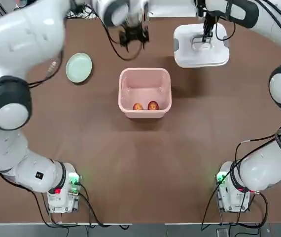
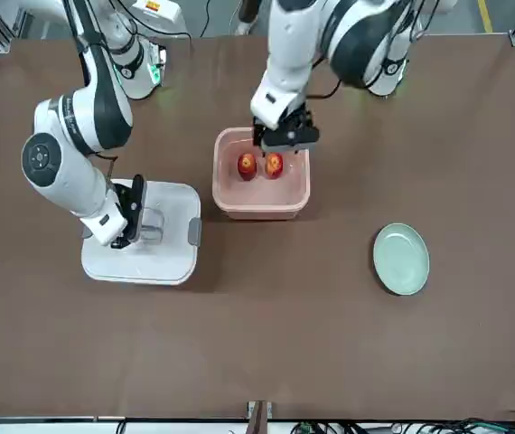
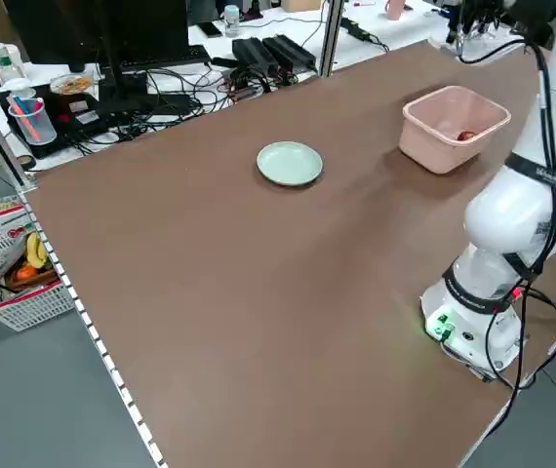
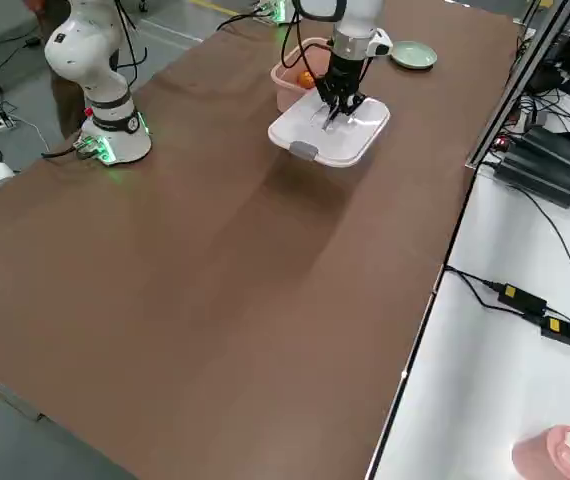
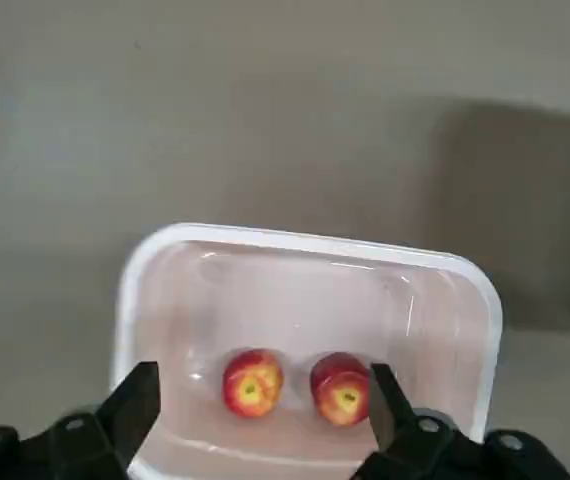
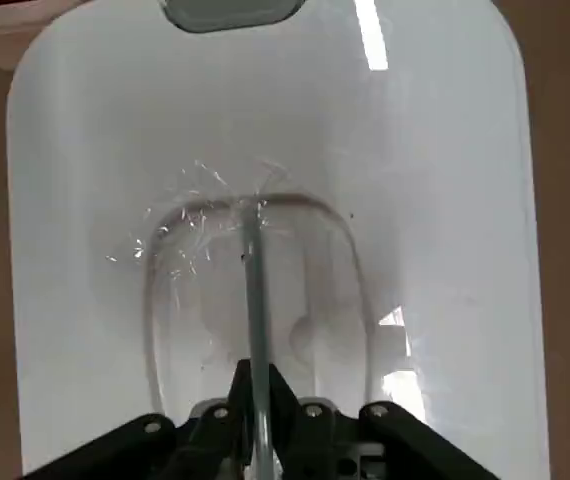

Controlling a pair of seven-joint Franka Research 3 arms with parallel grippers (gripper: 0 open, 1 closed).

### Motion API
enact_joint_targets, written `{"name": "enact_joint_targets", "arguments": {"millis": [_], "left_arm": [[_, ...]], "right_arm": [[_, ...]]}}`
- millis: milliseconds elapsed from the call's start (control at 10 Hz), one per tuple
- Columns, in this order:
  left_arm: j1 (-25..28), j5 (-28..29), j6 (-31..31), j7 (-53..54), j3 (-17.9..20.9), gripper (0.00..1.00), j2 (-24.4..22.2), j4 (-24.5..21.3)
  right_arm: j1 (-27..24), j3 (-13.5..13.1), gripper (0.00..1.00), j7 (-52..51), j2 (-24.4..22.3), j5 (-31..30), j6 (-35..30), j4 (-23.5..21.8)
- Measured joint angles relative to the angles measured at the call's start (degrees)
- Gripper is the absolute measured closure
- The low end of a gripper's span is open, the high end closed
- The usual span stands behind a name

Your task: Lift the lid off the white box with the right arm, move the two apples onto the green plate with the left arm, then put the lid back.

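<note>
The white box (image 1: pixel 144 73), pink inside, stands lidless at the table's middle with the two apples (image 1: pixel 137 106) (image 1: pixel 153 105) side by side against its near wall. My left gripper (image 1: pixel 133 34) hangs open above the box's far side. In the left wrist view its fingers (image 5: pixel 135 405) stand wide on either side of both apples (image 5: pixel 253 382). The lid (image 1: pixel 201 54) is at the far right of the box, and my right gripper (image 1: pixel 207 37) is shut on its handle (image 6: pixel 253 300). I cannot tell whether the lid touches the table. The green plate (image 1: pixel 79 67) lies empty at the far left.
Both arm bases (image 1: pixel 61 190) (image 1: pixel 234 190) stand at the near table edge with cables behind them. The left arm's elbow (image 1: pixel 7 101) reaches over the table's left side. A bench with cables and power bricks (image 4: pixel 525 300) runs along the table's far edge.
</note>
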Motion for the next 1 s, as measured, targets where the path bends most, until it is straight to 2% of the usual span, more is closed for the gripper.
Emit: {"name": "enact_joint_targets", "arguments": {"millis": [100,300,500,800,1000], "left_arm": [[-1.6,1.1,4.5,-1.6,0.0,0.08,3.0,-1.4],[-3.8,2.9,12.7,-3.0,-0.1,0.08,5.1,-5.8],[-6.3,5.4,15.8,-5.3,-0.1,0.11,5.6,-10.1],[-8.7,16.2,19.6,-14.0,0.0,0.1,11.5,-12.1],[-8.6,20.1,24.0,-15.9,0.1,0.09,16.2,-12.2]], "right_arm": [[0.0,0.1,0.93,-0.4,0.1,0.0,0.0,0.0],[0.0,0.4,0.93,-1.4,0.4,0.0,0.0,-0.1],[-0.1,0.4,0.93,-2.4,0.6,0.0,0.0,-0.1],[-0.1,0.4,0.93,-2.7,0.8,0.0,-0.5,-0.2],[-0.3,0.4,0.93,-2.7,0.8,0.0,-1.1,-0.2]]}}
